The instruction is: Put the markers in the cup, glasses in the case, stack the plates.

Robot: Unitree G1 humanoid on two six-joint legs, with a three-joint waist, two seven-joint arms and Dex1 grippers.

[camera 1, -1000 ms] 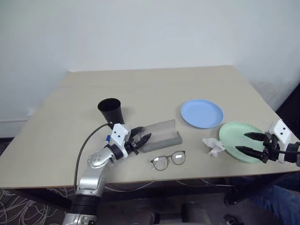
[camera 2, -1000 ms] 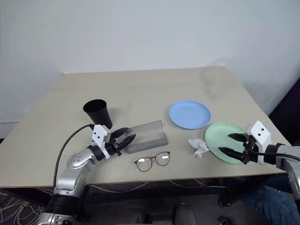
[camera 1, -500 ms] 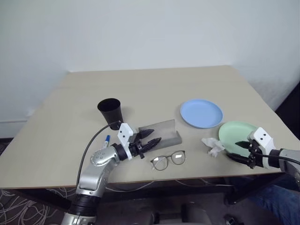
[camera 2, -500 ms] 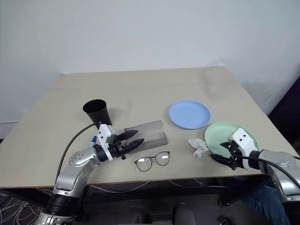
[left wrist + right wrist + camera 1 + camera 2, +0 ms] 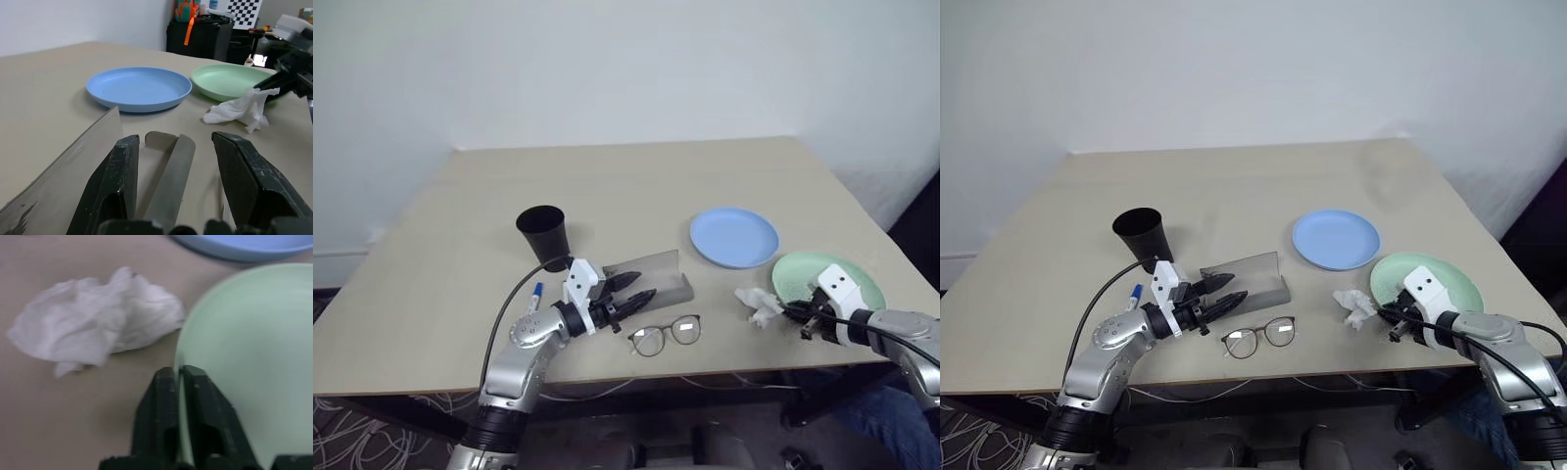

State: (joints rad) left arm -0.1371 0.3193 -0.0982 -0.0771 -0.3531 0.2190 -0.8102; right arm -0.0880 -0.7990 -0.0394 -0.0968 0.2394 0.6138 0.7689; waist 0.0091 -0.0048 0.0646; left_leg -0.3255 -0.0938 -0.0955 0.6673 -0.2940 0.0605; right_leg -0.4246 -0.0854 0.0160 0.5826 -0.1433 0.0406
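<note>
The black cup (image 5: 544,233) stands upright at the table's left. A marker (image 5: 536,294) with a blue cap lies beside my left arm. The grey case (image 5: 656,279) lies open, and my left gripper (image 5: 631,287) is open at its near left end, its fingers either side of the case's edge (image 5: 171,161) without touching. The glasses (image 5: 666,334) lie just in front of the case. The light blue plate (image 5: 735,237) sits at the right. My right gripper (image 5: 179,374) is shut on the near-left rim of the mint green plate (image 5: 803,274).
A crumpled white tissue (image 5: 756,304) lies right beside the green plate's left rim and my right gripper (image 5: 1388,315). The table's front edge (image 5: 705,367) runs just below the glasses. Beyond the table stand a dark cabinet and clutter (image 5: 205,24).
My right gripper dropped in to the left onto the green plate's rim and shut on it. My left gripper slid a little to the right along the case, still open.
</note>
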